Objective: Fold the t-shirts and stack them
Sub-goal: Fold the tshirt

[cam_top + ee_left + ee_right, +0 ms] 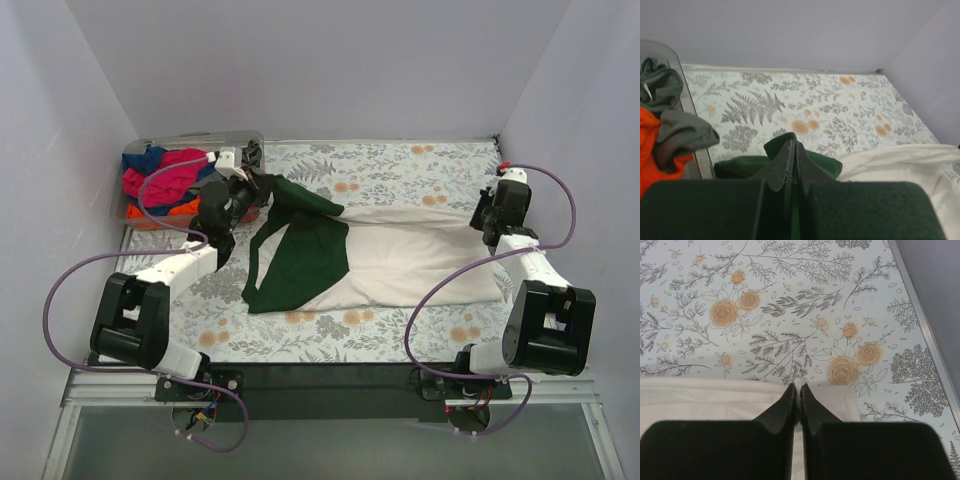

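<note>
A large cream t-shirt (420,260) with dark green sleeves (305,255) lies spread across the middle of the floral table. My left gripper (262,188) is shut on its dark green sleeve cloth (812,160) at the shirt's left end, lifting it high. My right gripper (487,222) is shut on the cream hem (715,397) at the right end; a pinch of cream cloth shows between the jaws. Other t-shirts, magenta (165,175), orange (160,212), blue and grey (682,132), sit bunched in the bin at the back left.
A clear plastic bin (195,142) holding the bunched shirts stands at the back left corner, right beside my left gripper. Grey walls enclose the table on three sides. Purple cables loop from both arms.
</note>
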### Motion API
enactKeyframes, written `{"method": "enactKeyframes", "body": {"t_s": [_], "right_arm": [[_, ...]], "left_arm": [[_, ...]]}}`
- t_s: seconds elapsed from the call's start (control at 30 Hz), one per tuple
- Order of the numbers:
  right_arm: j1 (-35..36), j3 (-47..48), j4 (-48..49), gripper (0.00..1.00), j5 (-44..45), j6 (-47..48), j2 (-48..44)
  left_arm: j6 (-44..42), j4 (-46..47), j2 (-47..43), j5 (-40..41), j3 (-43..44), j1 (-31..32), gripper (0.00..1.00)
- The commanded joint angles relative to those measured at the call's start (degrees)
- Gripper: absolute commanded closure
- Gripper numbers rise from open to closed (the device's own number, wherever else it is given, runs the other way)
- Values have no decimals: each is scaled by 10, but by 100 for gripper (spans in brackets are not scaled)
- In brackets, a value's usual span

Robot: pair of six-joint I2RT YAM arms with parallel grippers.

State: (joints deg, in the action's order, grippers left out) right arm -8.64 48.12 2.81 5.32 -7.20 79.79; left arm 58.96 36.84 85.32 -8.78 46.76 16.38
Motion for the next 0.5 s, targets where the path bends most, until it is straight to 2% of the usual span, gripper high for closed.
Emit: {"method": "enactKeyframes", "body": {"t_s": [0.0,0.2,0.47], "right_arm": [[0,-12,-4,99,19,-2,-13],[4,-18,-17,99,49,-4,-24],[4,-18,-27,99,88,-4,-18]], "left_arm": [[-4,-20,-49,-9,-42,7,100],[19,-6,-165,10,-138,18,100],[32,-48,-250,21,-192,29,100]]}}
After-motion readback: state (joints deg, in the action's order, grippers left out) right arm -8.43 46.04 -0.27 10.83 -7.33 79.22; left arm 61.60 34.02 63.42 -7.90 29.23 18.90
